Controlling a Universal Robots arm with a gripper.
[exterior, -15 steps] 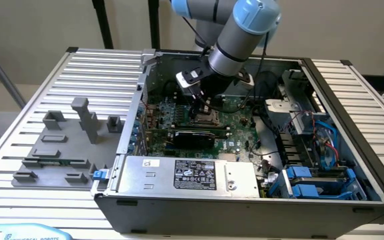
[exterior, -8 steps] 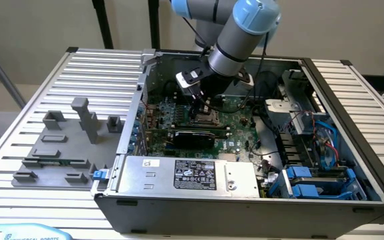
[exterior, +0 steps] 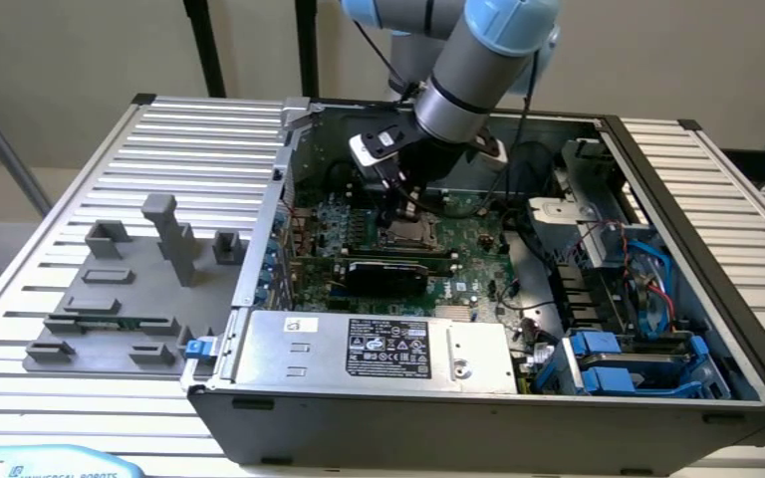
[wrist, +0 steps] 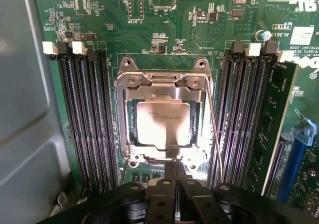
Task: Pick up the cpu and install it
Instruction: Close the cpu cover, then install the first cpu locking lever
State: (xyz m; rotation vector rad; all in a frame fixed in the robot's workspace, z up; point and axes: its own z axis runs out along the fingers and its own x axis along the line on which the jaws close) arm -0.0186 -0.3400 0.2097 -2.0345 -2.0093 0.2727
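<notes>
The cpu (wrist: 163,124), a square chip with a shiny silver top, lies flat inside the metal-framed socket (wrist: 162,82) on the green motherboard (wrist: 164,30). My gripper (wrist: 174,171) hangs just above the socket's edge with its two black fingers pressed together and nothing between them. In the exterior view the gripper (exterior: 397,207) points down into the open computer case, directly over the socket and the cpu (exterior: 405,235) in the middle of the board.
Black memory slots (wrist: 84,119) flank the socket on both sides, with a green memory module (wrist: 271,134) in one. The case (exterior: 489,398) holds a power supply (exterior: 370,347), cables and blue drive bays (exterior: 622,363). Grey fixture blocks (exterior: 156,249) stand on the slatted table at the exterior view's left.
</notes>
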